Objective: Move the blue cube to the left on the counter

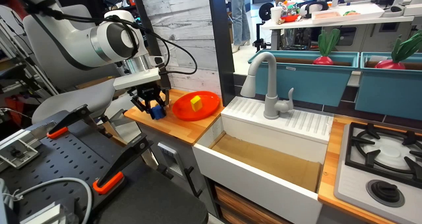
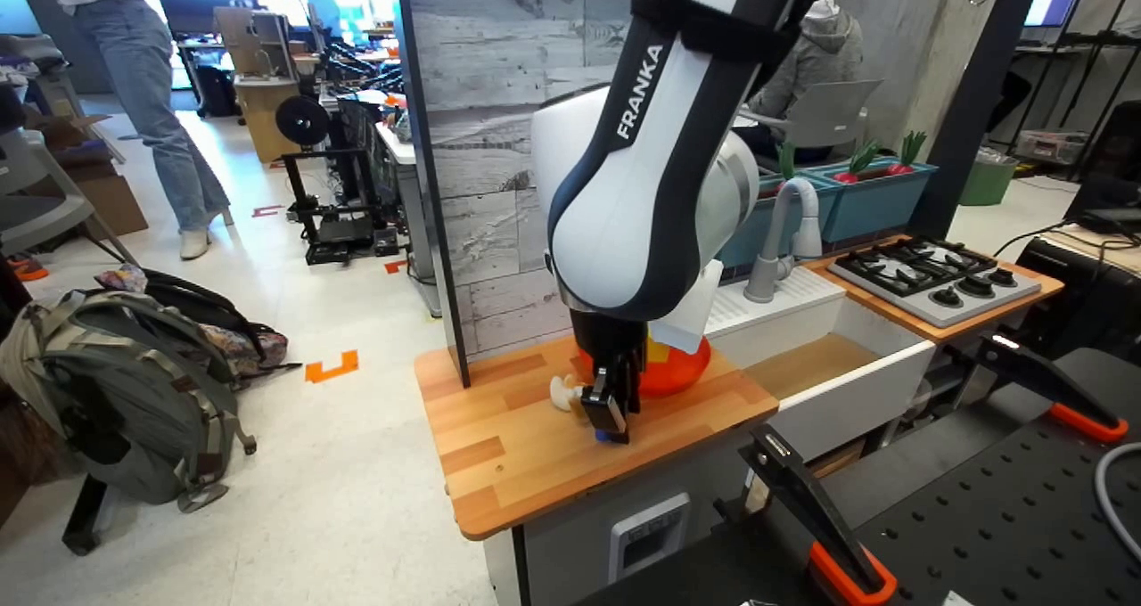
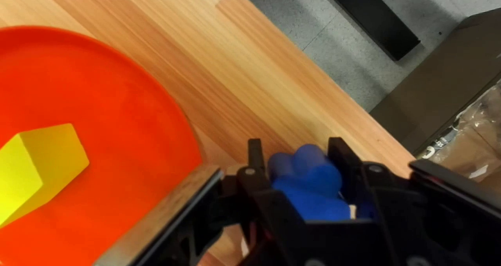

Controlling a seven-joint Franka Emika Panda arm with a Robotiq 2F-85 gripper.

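The blue cube point(image 1: 158, 112) is a small block between my gripper's fingers, at the counter's point(image 1: 179, 130) front part. In an exterior view only its lower end point(image 2: 611, 435) shows below the fingers. The wrist view shows its rounded blue top point(image 3: 309, 193), filling the gap between both fingers. My gripper point(image 1: 157, 109) points down and is opening around the cube, low over the counter. The fingers also show in the wrist view point(image 3: 296, 144) and in an exterior view point(image 2: 613, 414). I cannot tell if the cube touches the counter.
An orange plate point(image 1: 179, 110) with a yellow piece point(image 1: 196, 103) stands beside the gripper; it also shows in the wrist view point(image 3: 129, 101). A cream-coloured lump point(image 2: 562, 393) lies behind the gripper. The white sink point(image 1: 257, 187) adjoins the counter. A wood-look wall point(image 2: 486, 249) stands behind.
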